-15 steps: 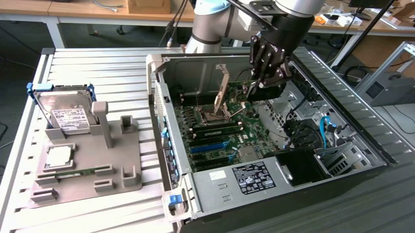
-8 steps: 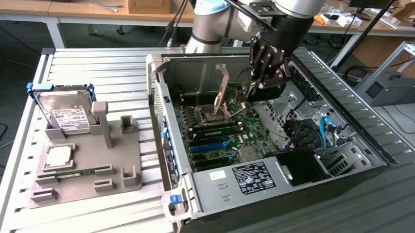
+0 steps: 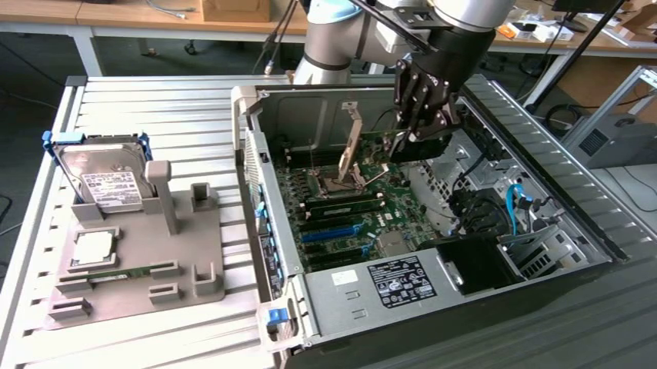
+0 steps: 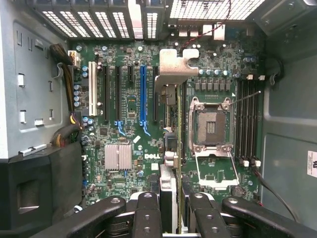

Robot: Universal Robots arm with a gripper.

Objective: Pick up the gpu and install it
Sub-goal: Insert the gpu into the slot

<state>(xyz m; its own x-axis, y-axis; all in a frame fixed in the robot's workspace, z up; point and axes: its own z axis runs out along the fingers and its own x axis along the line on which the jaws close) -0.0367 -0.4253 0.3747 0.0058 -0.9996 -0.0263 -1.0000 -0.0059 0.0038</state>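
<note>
**Graphics card gripped over the open case**

In the exterior view you will find the gripper (image 3: 405, 141) at about 1 o'clock from the middle of the open computer case (image 3: 269, 192), reaching down into it from above. It is clamped on the graphics card (image 3: 352, 142). The card's silver end bracket stands upright at roughly 9 o'clock from the fingertips, close to the case's far wall.

Check the wrist view. The gripper (image 4: 171, 218) has its black fingers (image 4: 148, 213) pressed close on either side of the graphics card (image 4: 172, 74), which you see edge-on. The card runs away from the fingers toward the vented back wall, with the bracket's bent tab at its far end. It lies over the motherboard (image 4: 124, 99), between the long blue slot (image 4: 143, 94) and the open processor socket (image 4: 210, 126). You cannot tell from either view whether its lower edge has reached a slot.

Outside the case, at about 9 o'clock in the exterior view, a grey holder (image 3: 154, 277) sits on the slatted table (image 3: 154, 100). A hard drive (image 3: 103, 181) stands upright in it, and a square silver chip (image 3: 92, 247) lies just below the drive.
</note>
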